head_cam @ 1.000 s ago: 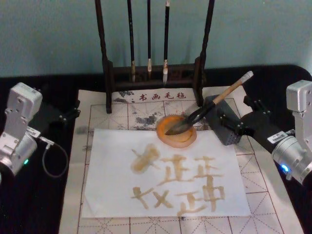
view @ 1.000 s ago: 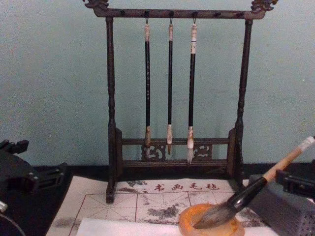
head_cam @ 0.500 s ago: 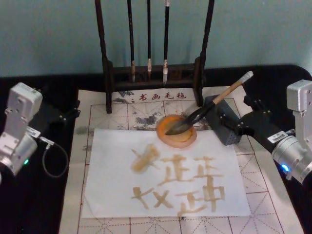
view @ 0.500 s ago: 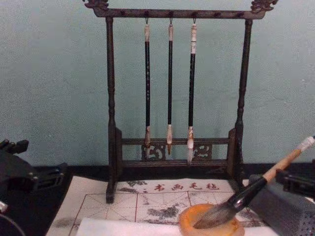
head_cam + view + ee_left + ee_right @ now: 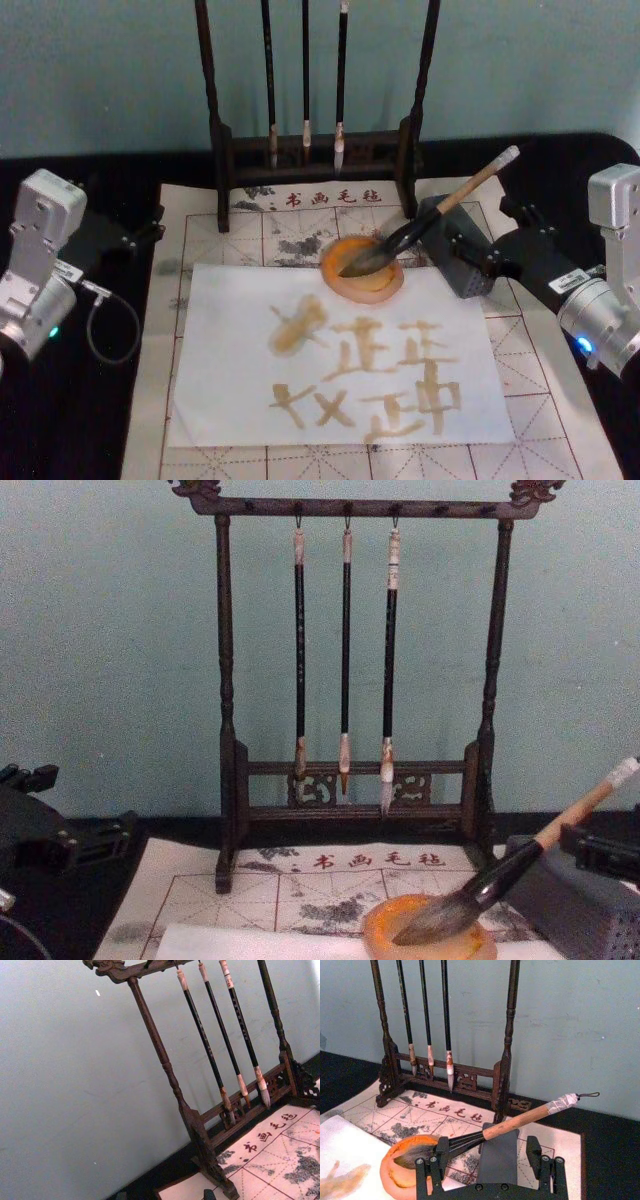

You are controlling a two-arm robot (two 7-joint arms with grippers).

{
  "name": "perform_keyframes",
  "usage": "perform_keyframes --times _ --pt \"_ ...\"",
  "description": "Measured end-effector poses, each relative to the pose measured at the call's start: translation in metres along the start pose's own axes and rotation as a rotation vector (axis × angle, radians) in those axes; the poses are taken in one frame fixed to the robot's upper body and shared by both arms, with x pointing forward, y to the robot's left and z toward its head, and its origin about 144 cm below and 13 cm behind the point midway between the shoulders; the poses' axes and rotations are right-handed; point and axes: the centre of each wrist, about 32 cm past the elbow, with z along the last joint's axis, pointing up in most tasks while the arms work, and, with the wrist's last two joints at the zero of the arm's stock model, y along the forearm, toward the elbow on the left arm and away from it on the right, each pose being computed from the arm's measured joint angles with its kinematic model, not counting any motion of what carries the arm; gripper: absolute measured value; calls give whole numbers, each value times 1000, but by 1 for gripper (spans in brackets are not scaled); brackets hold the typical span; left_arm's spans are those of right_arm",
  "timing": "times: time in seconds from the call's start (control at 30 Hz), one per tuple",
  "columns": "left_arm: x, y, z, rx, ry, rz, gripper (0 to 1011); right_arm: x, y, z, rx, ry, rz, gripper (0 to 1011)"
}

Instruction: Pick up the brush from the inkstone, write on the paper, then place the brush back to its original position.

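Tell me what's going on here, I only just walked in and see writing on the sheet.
Nothing is being held right now. The brush lies with its bristles in the inkstone and its handle propped on the grey block. The paper in front already carries pale brown strokes. The right tool sits open just right of the block, clear of the handle; the left tool is parked off the mat to the left. Three slim brushes hang on the rack behind.
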Motion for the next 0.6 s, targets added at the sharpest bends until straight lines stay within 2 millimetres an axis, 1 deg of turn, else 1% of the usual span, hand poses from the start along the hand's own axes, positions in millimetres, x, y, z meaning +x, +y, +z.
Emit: perform_keyframes --times 0.6 --pt "0 0 0 0 0 0 1001 0 0 0 0 0 0 1002"
